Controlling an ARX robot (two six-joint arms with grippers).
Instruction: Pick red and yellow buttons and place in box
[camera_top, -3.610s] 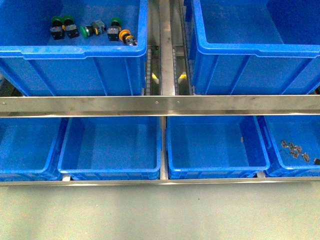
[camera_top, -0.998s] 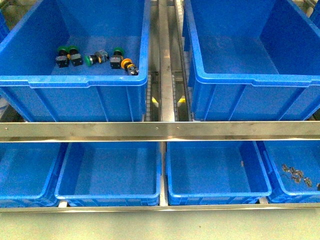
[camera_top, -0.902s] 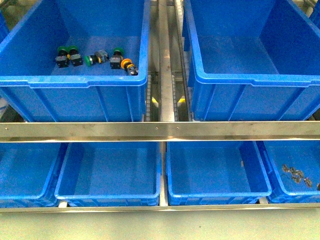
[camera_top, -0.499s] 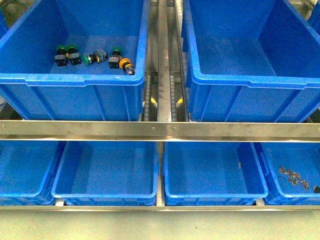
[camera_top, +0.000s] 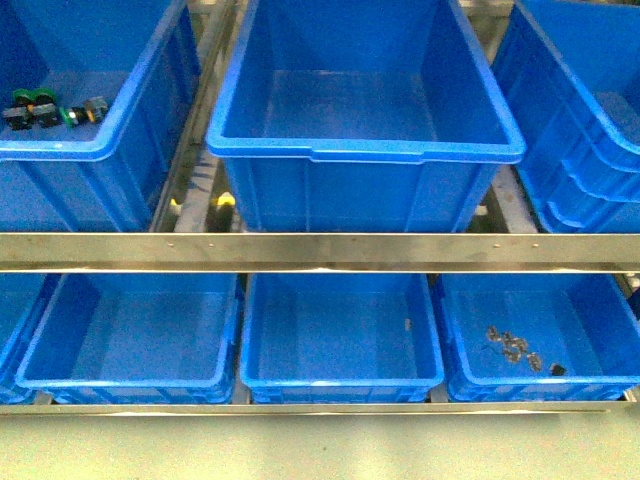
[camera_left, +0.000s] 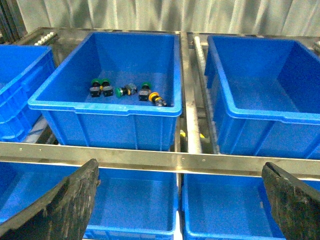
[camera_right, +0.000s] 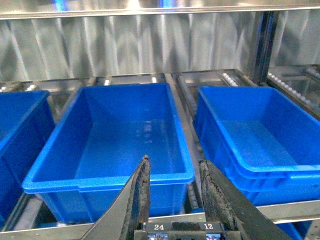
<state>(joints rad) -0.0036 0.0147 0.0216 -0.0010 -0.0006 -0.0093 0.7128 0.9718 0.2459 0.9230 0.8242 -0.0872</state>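
Left pincer: fingers spread wide, nothing between them, hanging on the near side of the shelf rail. Right pincer: fingers nearly together with a narrow gap, holding nothing; I log it as almost closed rather than fully closed.

I see one yellow button in the left wrist view. It lies on the floor of the upper left bin, close to that bin's near wall and towards its right corner. Its long axis seems to run diagonally, cap pointing far-left, body trailing near-right; too small to be certain. Just left of it is a row of green-capped switches, not wanted. I find no red cap in any view.

In the front view only the right end of that bin shows at far left, and the yellow button is cut off there.

Key relation: the button lies beyond and left of the left pincer, past the rail and over the bin's near wall. The right wrist camera faces the empty middle bin and another bin to its right, so the left arm is judged the nearer one.

Judgement: first pick not yet begun. Coming move calls for the left pincer to go up over the near wall, then descend across the button's short side, clear of the neighbouring green switch.
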